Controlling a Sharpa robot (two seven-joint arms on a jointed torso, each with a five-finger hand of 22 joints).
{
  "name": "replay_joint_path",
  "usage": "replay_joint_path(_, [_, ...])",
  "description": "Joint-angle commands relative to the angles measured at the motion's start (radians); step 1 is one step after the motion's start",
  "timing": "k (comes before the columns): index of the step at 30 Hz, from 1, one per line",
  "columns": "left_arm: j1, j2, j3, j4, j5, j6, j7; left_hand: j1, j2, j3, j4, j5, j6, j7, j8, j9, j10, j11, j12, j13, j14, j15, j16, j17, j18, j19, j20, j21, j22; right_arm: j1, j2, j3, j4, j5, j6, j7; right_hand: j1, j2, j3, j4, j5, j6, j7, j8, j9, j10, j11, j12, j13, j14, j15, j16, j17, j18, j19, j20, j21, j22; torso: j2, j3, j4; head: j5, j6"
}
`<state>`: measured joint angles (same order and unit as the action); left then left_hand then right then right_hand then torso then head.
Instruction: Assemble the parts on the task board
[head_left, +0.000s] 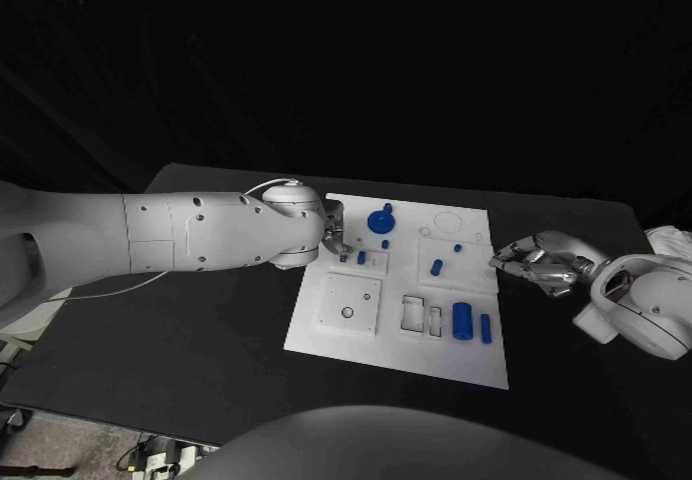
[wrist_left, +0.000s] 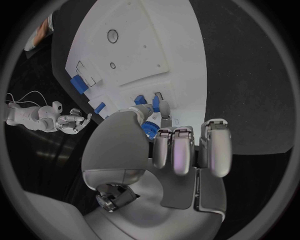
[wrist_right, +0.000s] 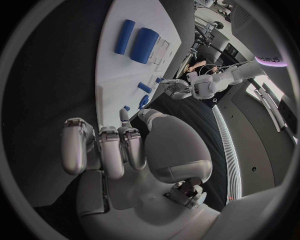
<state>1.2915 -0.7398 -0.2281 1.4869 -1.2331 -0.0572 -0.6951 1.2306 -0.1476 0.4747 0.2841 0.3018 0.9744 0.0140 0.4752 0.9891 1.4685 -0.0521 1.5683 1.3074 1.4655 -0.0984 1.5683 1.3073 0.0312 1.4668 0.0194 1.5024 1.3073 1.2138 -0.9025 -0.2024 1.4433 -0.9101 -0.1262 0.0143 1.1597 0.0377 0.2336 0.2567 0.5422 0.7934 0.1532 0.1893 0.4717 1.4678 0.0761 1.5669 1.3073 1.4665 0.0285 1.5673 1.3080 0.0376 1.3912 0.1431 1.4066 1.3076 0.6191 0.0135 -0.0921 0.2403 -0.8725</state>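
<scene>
Task board: left hand working the far-left corner, right hand idle

Task board (head_left: 332, 335) sits mid-table (head_left: 173, 360), white, blue parts spread over it.

Left hand (head_left: 306, 228) is over the board's far-left corner, fingers (wrist_left: 164, 109) reaching down beside a small blue peg (head_left: 362, 257) at a raised square plate. Wrist view shows a blue piece (wrist_left: 150, 129) right at the fingertips, but I cannot tell whether it is pinched or just touched.

Right hand (head_left: 537, 262) hovers off the board's right edge, fingers (wrist_right: 100, 150) curled in, nothing in them.

Other parts relative to the board: round knobbed piece (head_left: 381, 220) near the far edge, big cylinder (head_left: 462, 320) and slim bar (head_left: 486, 328) near the right edge, beside the rectangular slots.

Doing this step well, my read: keep the peg vertical, line it up over its hole before pressing, go slow. Right hand could steady the board edge.

Writing: none readable on the board or parts.
</scene>
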Motion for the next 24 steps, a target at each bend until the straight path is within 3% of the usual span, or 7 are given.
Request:
replay_joint_path(1, [-0.001, 0.004, 0.0, -0.004, -0.001, -0.018, -0.039, -0.008, 0.006, 0.003, 0.003, 0.003, 0.011, -0.005, 0.005, 0.001, 0.102, -0.006, 0.002, 0.263, 0.105, -0.004, 0.002, 0.263, -0.009, 0.053, -0.006, 0.002, 0.207, -0.002, 0.001, 0.0, -0.001, -0.002, 0.011, 0.004, 0.002, -0.004, 0.007, -0.001, 0.003, 0.008, 0.001, -0.004, 0.001, 0.103, 0.007, 0.004, 0.263, 0.104, 0.004, 0.003, 0.263, 0.017, -0.008, 0.0, -0.004, 0.19, 0.001, -0.0001, -0.001, 0.001, 0.0])
replay_joint_path(24, [-0.005, 0.009, 0.0, -0.016, 0.002, 0.0, -0.044, -0.01, 0.007, 0.004, 0.002, 0.003, 0.012, -0.006, 0.006, 0.001, 0.102, -0.006, 0.002, 0.263, 0.105, -0.004, 0.002, 0.263, -0.008, 0.052, -0.007, 0.0, 0.205, -0.005, 0.0, 0.0, -0.001, -0.001, 0.01, 0.004, 0.003, -0.005, 0.01, -0.003, 0.006, 0.008, 0.001, -0.004, 0.002, 0.103, 0.008, 0.004, 0.263, 0.104, 0.004, 0.003, 0.263, 0.017, -0.008, 0.0, -0.005, 0.19, 0.002, 0.0, -0.0014, 0.005, 0.0])
